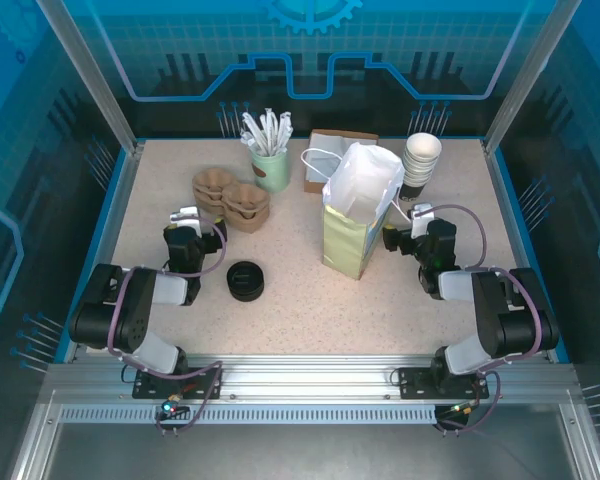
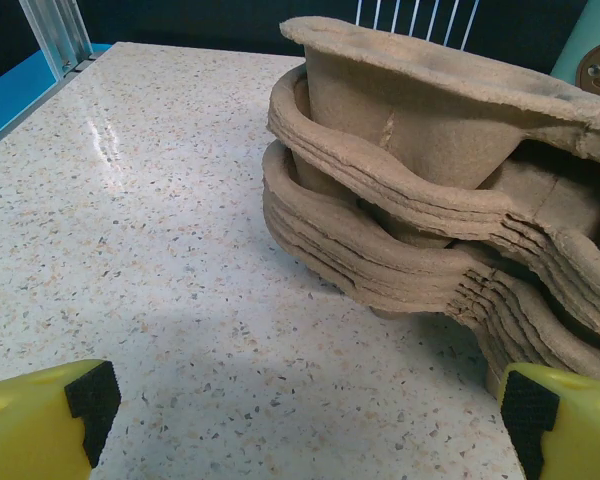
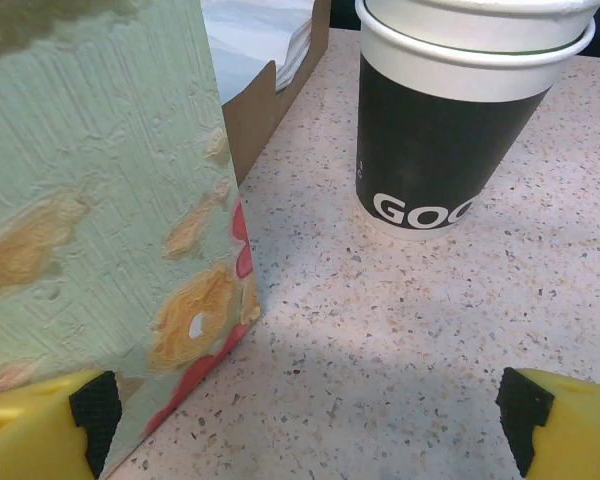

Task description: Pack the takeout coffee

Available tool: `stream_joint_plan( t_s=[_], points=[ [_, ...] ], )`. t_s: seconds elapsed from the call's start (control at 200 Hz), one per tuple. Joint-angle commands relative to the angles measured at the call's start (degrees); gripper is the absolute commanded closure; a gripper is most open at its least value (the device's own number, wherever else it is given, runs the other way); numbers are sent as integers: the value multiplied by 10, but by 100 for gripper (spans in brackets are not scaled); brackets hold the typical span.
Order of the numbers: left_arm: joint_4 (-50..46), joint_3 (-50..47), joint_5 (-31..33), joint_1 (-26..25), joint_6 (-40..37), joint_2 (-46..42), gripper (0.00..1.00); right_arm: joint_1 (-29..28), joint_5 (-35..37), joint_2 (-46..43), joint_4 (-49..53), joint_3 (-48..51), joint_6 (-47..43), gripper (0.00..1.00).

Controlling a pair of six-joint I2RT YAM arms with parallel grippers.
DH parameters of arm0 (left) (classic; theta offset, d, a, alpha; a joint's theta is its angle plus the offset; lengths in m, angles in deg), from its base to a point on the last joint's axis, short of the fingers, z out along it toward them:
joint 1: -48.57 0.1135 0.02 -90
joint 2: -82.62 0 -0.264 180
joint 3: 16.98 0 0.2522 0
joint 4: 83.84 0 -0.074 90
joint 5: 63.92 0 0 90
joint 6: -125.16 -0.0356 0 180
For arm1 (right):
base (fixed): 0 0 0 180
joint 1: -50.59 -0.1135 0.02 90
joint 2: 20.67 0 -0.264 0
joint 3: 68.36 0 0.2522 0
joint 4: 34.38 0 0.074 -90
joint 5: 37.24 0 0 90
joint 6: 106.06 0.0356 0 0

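The takeout coffee with olive-green sides and a black lid is out of view. The tall pale-green paper bag (image 1: 358, 215) stands open at mid table, white inside; its printed side (image 3: 100, 200) fills the left of the right wrist view. My right gripper (image 1: 418, 213) sits just right of the bag, open (image 3: 300, 405), with bare tabletop between its yellow fingers (image 3: 560, 425). My left gripper (image 1: 185, 216) rests at the left, open (image 2: 305, 400), facing a stack of pulp cup carriers (image 2: 430, 200) with nothing between its fingers (image 2: 40, 425).
A squat stack of loose black lids (image 1: 245, 280) lies left of the bag. Lidless white-rimmed cups (image 1: 421, 160) (image 3: 450, 120) stand stacked behind my right gripper. Pulp carriers (image 1: 232, 197), a green cup of stirrers (image 1: 271, 168) and a brown napkin box (image 1: 330, 150) line the back.
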Motion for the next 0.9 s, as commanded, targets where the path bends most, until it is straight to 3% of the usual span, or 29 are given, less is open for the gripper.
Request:
stream_joint_plan(
  t_s=[0.0, 0.615, 0.72, 0.896],
  points=[
    [16, 3, -12, 4, -12, 2, 1, 6, -6, -1, -3, -10, -5, 0],
    [17, 1, -11, 4, -12, 2, 1, 7, -9, -3, -4, -8, -5, 0],
    [-3, 0, -18, -2, -22, -28, 1, 7, -12, -31, 39, -20, -6, 0],
    [-128, 25, 3, -8, -23, -129, 1, 12, -3, -83, 176, -68, -4, 0]
  ],
)
